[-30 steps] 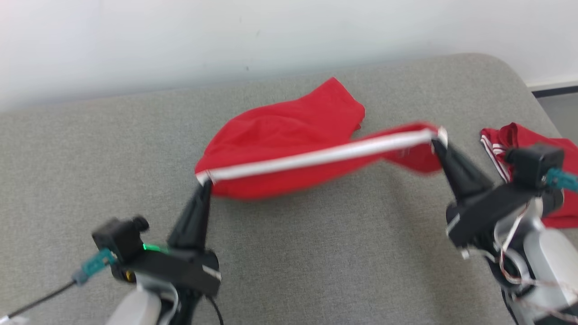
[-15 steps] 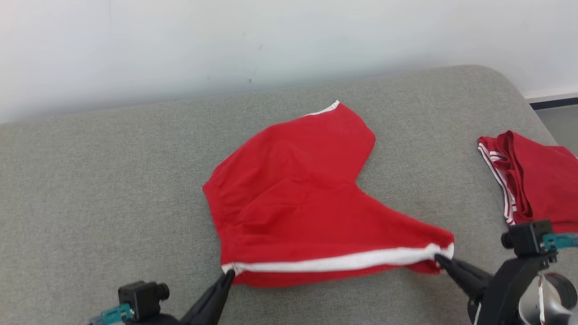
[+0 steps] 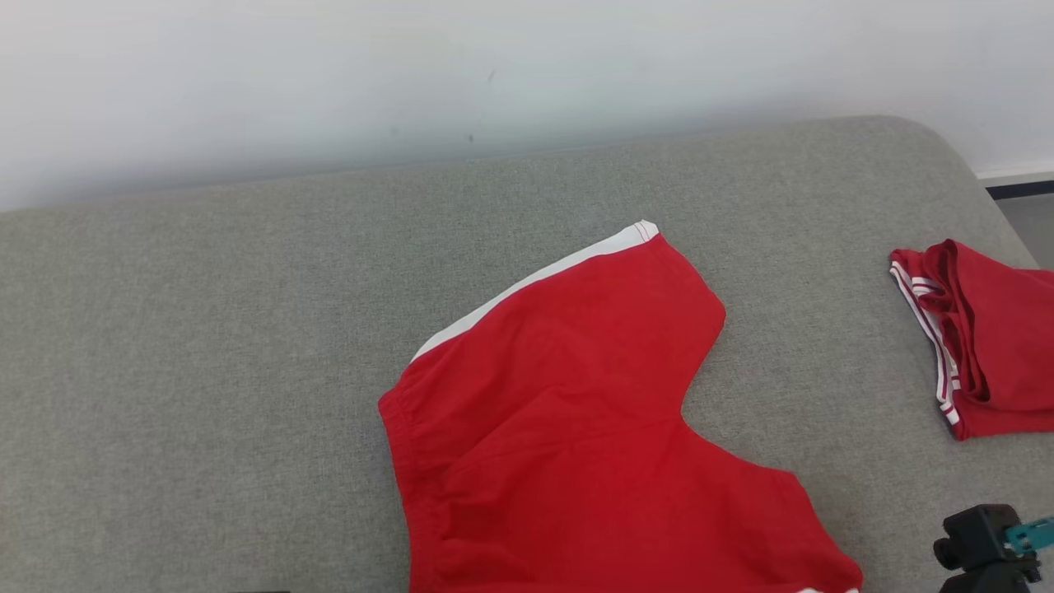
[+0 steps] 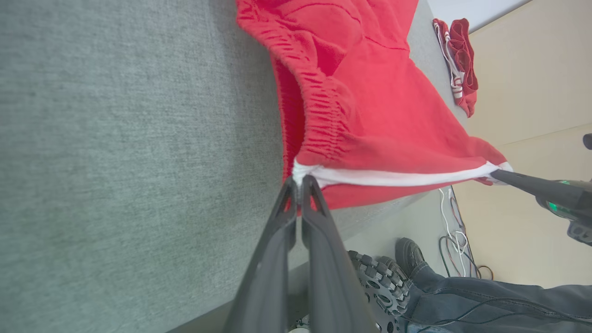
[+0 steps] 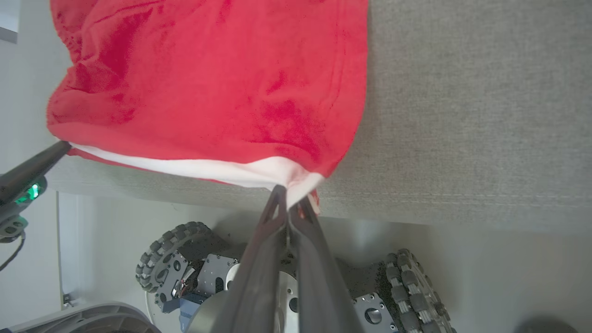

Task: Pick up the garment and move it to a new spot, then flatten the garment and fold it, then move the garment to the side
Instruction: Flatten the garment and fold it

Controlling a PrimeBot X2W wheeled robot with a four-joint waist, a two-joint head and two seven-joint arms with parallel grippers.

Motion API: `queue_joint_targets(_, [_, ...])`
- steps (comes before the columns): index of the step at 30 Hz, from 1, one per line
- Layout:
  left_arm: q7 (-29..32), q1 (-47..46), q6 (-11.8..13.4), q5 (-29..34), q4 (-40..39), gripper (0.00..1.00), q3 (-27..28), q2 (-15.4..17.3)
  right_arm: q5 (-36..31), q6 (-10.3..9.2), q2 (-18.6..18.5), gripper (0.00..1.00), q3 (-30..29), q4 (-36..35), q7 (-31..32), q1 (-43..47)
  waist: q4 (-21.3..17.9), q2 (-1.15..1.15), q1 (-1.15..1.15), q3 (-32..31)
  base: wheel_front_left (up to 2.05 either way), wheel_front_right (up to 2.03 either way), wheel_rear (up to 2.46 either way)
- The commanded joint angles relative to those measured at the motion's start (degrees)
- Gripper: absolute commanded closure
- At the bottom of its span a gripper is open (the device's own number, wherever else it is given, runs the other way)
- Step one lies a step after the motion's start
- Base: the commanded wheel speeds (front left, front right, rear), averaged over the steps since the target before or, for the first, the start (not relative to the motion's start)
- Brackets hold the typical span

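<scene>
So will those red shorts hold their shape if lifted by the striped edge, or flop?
Likely floppy: the red shorts drape and crease between the left gripper and right gripper, both shut on the white stripe. Probably light: two fingertip pinches carry that edge. The grey cushion looks textured, so dragging may bunch them.

Bare grey worktop (image 3: 206,371) lies open across the head view's left half and upper strip, up to the wall (image 3: 329,82). Red shorts (image 3: 576,428) cover the lower centre, a second red garment (image 3: 988,346) the right edge, an open lane between. Lower right of the left wrist view, a shoe (image 4: 409,252) stands below the worktop's edge.
</scene>
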Motion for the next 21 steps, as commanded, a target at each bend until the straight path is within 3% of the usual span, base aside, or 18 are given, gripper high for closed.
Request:
queue_joint_targets(1, [0.68, 1.04, 0.28, -0.98, -0.76, 1.0, -0.05, 0.6, 0.9, -0.16, 1.27, 1.0, -0.73, -1.71, 0.81, 0.84, 0.24, 0.0, 0.0, 0.12, 0.0, 0.0, 0.0])
queue_joint_targets(4, [-1.03, 1.28, 0.22, -1.84, -2.72, 1.0, 1.49, -0.02, -0.67, -0.16, 1.77, 1.0, -2.82, -6.24, -2.38, -1.57, 0.04, 0.0, 0.0, 0.46, 0.0, 0.0, 0.0])
queue_joint_targets(8, [-3.52, -0.55, -0.92, -2.95, -3.96, 1.0, 2.45, -2.11, -2.56, -0.16, 0.31, 1.0, -0.11, -6.31, -8.51, -8.23, -0.28, 0.0, 0.0, 1.11, 0.0, 0.0, 0.0])
queue_joint_targets(21, [-10.63, -14.53, -2.43, 1.56, 5.09, 1.0, 3.04, -9.46, -4.87, -0.16, -7.68, 1.0, 16.21, 15.11, -23.02, -34.83, 3.0, 0.0, 0.0, 3.93, 0.0, 0.0, 0.0])
